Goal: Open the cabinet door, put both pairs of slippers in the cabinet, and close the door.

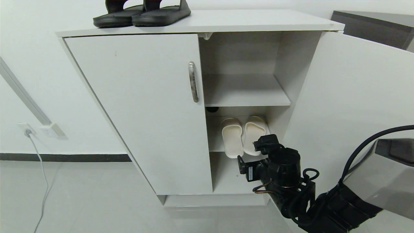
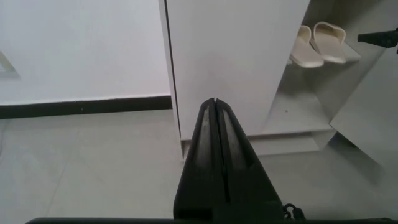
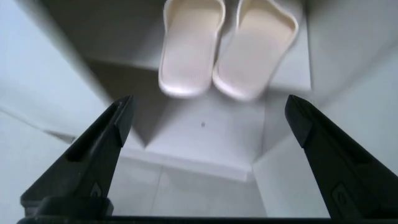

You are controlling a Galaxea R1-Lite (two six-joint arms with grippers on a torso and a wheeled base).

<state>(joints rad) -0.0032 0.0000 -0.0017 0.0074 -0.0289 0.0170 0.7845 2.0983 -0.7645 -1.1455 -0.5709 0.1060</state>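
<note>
Head view: cabinet (image 1: 200, 21) has its left door (image 1: 139, 113) shut, handle (image 1: 193, 82) on its inner edge, and its right door (image 1: 349, 97) swung wide open. Black slippers (image 1: 142, 14) sit side by side on the cabinet top, left end. White slippers (image 1: 242, 136) are inside, side by side on the middle shelf (image 1: 215, 140), near ends sticking just past its front edge. Upper shelf (image 1: 242, 89) is above them. Right pincer (image 1: 254, 152) is in front of the opening, just below the white slippers, fingers spread, gripping nothing. Socket (image 1: 27, 131) with a cable is on the wall at left.

Left wrist view: left pincer (image 2: 214, 112) is closed, fingers pressed together, nothing between them, above the floor (image 2: 93, 162) and facing the shut door. White slippers (image 2: 320, 43) show on their shelf beyond it.

Right wrist view: right pincer (image 3: 208, 118) is wide open and empty, clear of the white slippers (image 3: 227, 46), with the cabinet's bottom panel (image 3: 205, 140) under them.
</note>
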